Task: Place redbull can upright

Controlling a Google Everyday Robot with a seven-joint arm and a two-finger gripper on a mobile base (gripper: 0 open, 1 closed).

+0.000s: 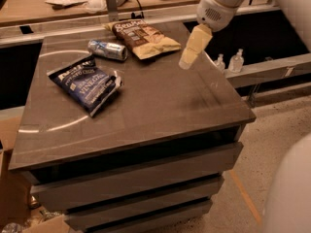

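Note:
The redbull can (108, 50) is a slim silver-and-blue can lying on its side near the far left of the grey cabinet top (160, 96). It rests between the dark blue chip bag (87, 84) and the brown-and-cream chip bag (141, 39). My gripper (187, 60) hangs above the right part of the top, to the right of the brown bag and well apart from the can. It holds nothing that I can see.
The cabinet has drawers below and its front edge faces me. A wooden bench (58, 6) with clutter runs behind it. Two small clear bottles (229, 62) stand on a ledge to the right. A cardboard box (12, 198) sits at the lower left.

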